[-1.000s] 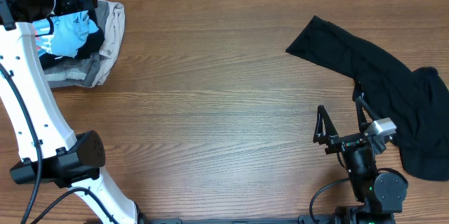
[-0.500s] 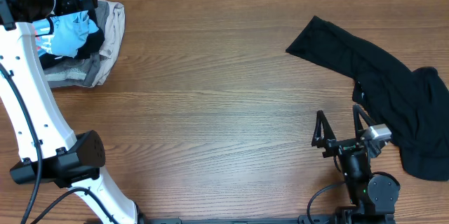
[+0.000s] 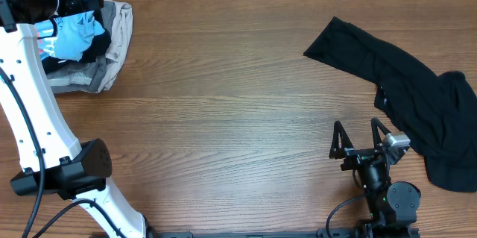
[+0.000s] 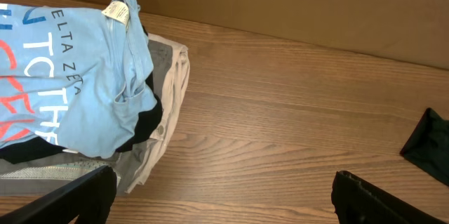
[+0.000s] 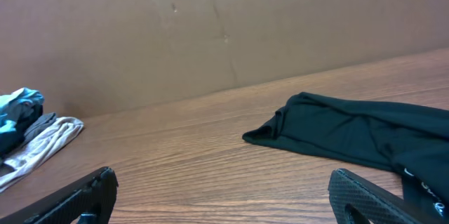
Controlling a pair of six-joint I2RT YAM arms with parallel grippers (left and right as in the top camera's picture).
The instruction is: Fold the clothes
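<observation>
The clothes lie in two places. A light blue T-shirt (image 3: 74, 35) with white and coral-red lettering (image 4: 42, 76) tops a small heap at the far left corner. A plain black garment (image 3: 406, 96) is spread rumpled at the right (image 5: 351, 133). My left gripper (image 4: 224, 206) hovers open just beside the heap, nothing between its fingers. My right gripper (image 3: 359, 135) stands open near the front edge, left of the black garment and apart from it, its fingertips (image 5: 77, 199) low over bare wood.
Under the blue shirt lie a dark piece and grey and beige garments (image 4: 165, 112). A brown cardboard wall (image 5: 210, 34) runs along the table's far edge. The left arm's white links (image 3: 37, 119) rise along the left side.
My right gripper has come down closer to the table. The left arm and both garments have stayed put.
</observation>
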